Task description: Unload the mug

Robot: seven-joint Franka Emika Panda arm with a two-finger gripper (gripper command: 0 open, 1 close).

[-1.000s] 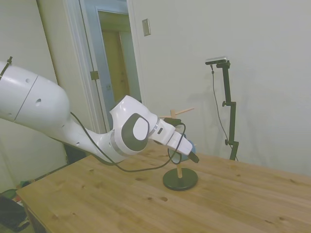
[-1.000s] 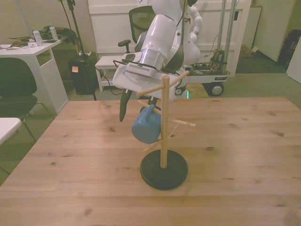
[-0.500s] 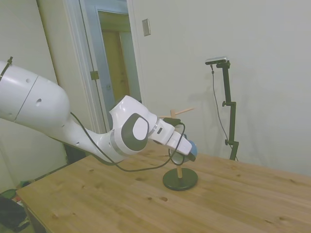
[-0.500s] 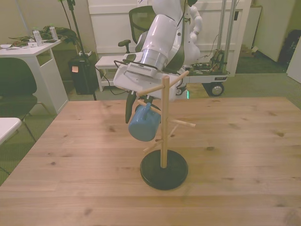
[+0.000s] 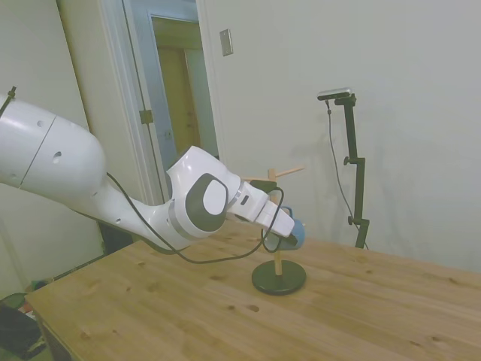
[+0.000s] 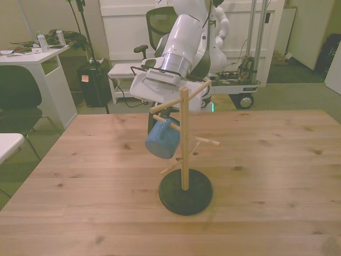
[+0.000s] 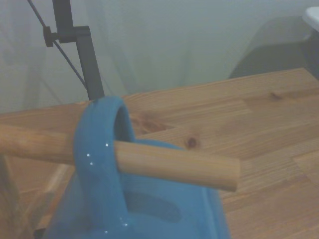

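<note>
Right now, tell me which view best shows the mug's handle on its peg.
The wrist view: the mug handle loops around a wooden peg, seen close. The front view shows the whole mug hanging from the rack, smaller. The side view shows the mug partly hidden by the gripper.

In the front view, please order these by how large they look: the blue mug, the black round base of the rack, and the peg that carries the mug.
1. The black round base looks largest, though it is nearest the camera.
2. The blue mug.
3. The peg, a thin stick, smallest.
</note>
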